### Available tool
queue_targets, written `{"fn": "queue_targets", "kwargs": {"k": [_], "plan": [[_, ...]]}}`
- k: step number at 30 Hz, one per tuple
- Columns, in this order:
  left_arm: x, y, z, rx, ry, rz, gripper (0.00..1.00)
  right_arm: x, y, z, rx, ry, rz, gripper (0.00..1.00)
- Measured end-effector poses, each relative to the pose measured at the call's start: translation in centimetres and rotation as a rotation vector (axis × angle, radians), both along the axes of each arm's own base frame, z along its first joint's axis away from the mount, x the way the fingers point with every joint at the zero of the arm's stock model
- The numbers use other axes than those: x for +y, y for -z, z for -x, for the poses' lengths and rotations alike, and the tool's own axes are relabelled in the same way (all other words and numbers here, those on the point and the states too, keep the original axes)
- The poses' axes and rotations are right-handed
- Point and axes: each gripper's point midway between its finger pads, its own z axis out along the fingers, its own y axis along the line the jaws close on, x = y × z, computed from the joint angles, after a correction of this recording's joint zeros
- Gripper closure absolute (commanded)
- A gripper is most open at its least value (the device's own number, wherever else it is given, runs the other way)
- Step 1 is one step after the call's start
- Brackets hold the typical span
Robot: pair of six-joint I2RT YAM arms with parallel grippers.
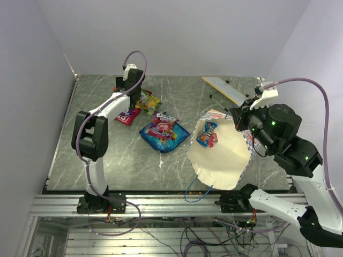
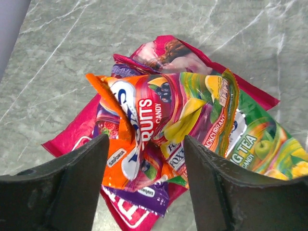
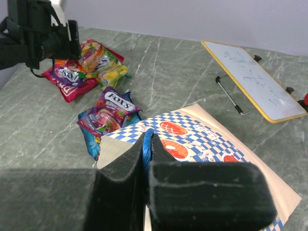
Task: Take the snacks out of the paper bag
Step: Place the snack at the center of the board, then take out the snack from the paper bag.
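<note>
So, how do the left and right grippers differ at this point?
The left gripper is open, hanging over a pile of packets; the right gripper is shut on the paper bag at its blue string handle. Left holds nothing; right holds the bag's mouth open. Both are black.

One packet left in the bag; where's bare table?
Bare: the near edge between the left arm and the blue packet, and the back between the yellow-green packet and the white board. Crowded: far left, where that one overlaps the red-pink packet under the left tool; the gap from blue packet to paper bag is narrow.
</note>
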Motion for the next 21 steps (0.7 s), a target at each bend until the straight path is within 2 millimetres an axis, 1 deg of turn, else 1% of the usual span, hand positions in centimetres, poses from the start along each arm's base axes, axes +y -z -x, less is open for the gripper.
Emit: {"fn": "queue_targets", "kwargs": {"k": [1, 2, 5, 7, 9, 11, 13, 14, 16, 17, 19, 21], "plan": [[0.0, -0.5, 0.1, -0.006, -0.007, 0.015, 0.17, 0.1, 0.0, -0.1, 0.001, -0.003, -0.001, 1.0], [-0.1, -1.2, 0.4, -0.013, -0.017, 0.037, 0.16, 0.2, 0.1, -0.1, 0.001, -0.004, -0.002, 1.0], [-0.5, -3.4, 2.0, -0.031, -0.021, 0.125, 0.17, 0.6, 0.4, -0.4, 0.002, -0.009, -0.009, 1.0], [-1.2, -5.5, 4.0, -0.055, -0.012, 0.205, 0.18, 0.7, 0.7, -0.4, 0.006, -0.012, -0.013, 1.0], [-2.3, -7.5, 6.0, -0.081, 0.01, 0.278, 0.18, 0.9, 0.9, -0.5, 0.01, -0.015, -0.02, 1.0], [-4.5, -9.0, 8.0, -0.098, 0.056, 0.339, 0.17, 1.1, 1.1, -0.5, 0.012, -0.02, -0.026, 1.0], [-7.9, -9.3, 10.7, -0.078, 0.139, 0.388, 0.15, 1.3, 1.2, -0.6, 0.013, -0.025, -0.033, 1.0], [-9.9, -9.0, 12.4, -0.055, 0.194, 0.407, 0.14, 1.4, 1.2, -0.6, 0.014, -0.027, -0.039, 1.0], [-12.4, -8.2, 15.0, -0.014, 0.27, 0.426, 0.14, 1.6, 1.2, -0.6, 0.016, -0.031, -0.048, 1.0], [-13.5, -7.5, 16.8, 0.015, 0.311, 0.432, 0.13, 1.7, 1.1, -0.6, 0.016, -0.033, -0.053, 1.0], [-14.8, -6.7, 20.1, 0.06, 0.386, 0.441, 0.14, 1.9, 1.1, -0.7, 0.016, -0.038, -0.062, 1.0], [-15.6, -7.1, 22.8, 0.067, 0.454, 0.457, 0.15, 2.1, 0.9, -0.7, 0.016, -0.042, -0.075, 1.0]]}}
